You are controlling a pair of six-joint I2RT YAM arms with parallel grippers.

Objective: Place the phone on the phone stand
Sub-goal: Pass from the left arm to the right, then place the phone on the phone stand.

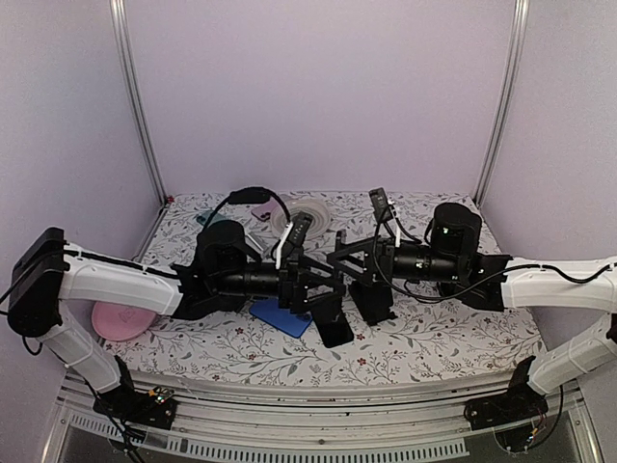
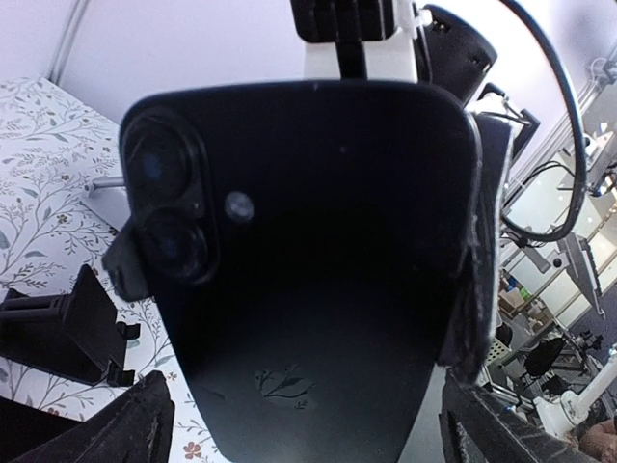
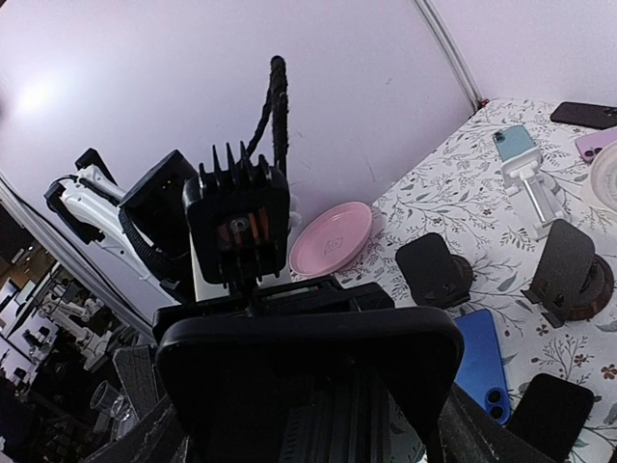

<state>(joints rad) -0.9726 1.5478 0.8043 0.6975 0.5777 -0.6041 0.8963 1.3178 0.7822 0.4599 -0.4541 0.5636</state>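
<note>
Near the black phone (image 2: 318, 270) lies a blue phone (image 3: 482, 359)

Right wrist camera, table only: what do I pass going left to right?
In order: pink plate → black stand → teal phone → white plate at the frame edge. Left out for overlap: blue phone, second black stand, and the black phone filling the foreground.
</note>
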